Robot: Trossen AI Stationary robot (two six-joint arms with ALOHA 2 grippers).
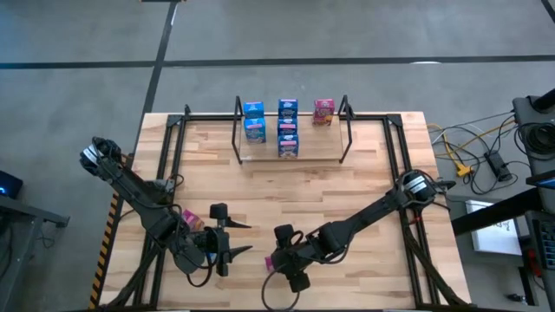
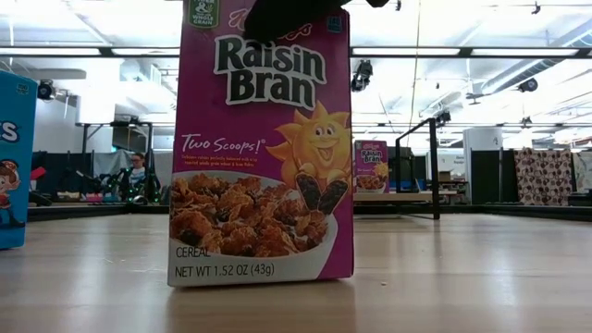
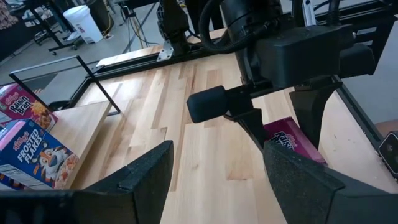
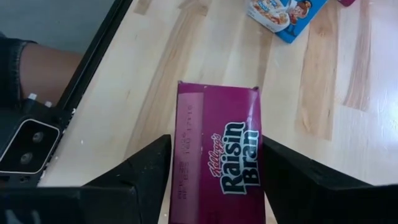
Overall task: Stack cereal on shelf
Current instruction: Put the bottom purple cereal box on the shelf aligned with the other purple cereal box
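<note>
Two arms near front edge | left gripper [image 1: 227, 232] part open, empty — waits beside | right gripper [image 4: 214, 180] straddles upright pink Raisin Bran box [image 4: 217, 155], grip unclear — nearer arm | shelf [image 1: 290, 149] far across table, straight ahead

Bright, even ceiling strip lighting; soft shadows on the table [image 1: 286, 186]; wrist views slightly blurred.

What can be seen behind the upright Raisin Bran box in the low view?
Behind the Raisin Bran box, a second pink box stands far across the table. Whatever lies directly behind it stays hidden.
</note>
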